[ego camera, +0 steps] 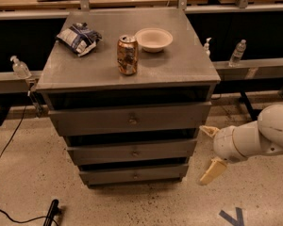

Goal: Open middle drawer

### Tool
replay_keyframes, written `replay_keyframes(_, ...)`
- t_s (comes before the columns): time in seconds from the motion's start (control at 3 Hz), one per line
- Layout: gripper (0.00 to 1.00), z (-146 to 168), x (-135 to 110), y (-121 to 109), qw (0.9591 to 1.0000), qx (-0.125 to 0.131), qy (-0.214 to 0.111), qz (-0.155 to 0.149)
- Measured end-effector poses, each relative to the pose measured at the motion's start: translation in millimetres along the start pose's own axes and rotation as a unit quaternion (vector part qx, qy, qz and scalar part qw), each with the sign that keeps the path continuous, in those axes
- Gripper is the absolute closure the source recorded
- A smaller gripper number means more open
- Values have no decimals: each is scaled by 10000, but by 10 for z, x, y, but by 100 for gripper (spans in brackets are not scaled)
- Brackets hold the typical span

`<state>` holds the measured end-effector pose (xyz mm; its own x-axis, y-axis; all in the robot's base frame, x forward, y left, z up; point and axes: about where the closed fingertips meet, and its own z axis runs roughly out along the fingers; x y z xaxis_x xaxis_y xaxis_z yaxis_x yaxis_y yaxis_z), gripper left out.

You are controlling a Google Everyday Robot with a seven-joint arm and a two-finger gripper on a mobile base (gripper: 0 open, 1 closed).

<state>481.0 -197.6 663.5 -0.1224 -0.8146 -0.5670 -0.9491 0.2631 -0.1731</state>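
**Jaws hanging spread beside the cabinet, middle drawer just to their left**

The white arm point(254, 138) is reaching in from the right, and its jaws are hanging low beside the right side of the grey cabinet point(203, 93). They are standing spread wide. One cream finger point(208, 130) is pointing up and left towards the cabinet's edge, and the other point(213, 171) is angling down over the speckled floor point(146, 204). Nothing is sitting between them. The upper fingertip is coming very close to the cabinet's corner, and I cannot tell whether it is touching.

The middle drawer point(104, 152) is sitting just left of the jaws, at about their height. Its small round knob point(135, 152) is lying further left, at the centre of the front and well apart from the jaws. The taller top drawer point(94, 121) is sitting up and left of the jaws. The narrower bottom drawer point(108, 175) is sitting left of the lower finger.

On the worktop point(188, 67), well above and left of the jaws, a drink can point(127, 55) is standing upright. A pale bowl point(153, 39) is resting just behind it, and a crumpled snack bag point(79, 37) is lying furthest left. A clear bottle point(238, 53) is standing on the rail high above the jaws.
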Motion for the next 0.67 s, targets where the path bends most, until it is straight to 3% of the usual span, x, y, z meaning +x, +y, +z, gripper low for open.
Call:
replay_keyframes(0.33,0,442,-11,65,9982,-435,-262,-321)
replay_keyframes(0.67,0,1246,32,264,9879,-942,-794,-942)
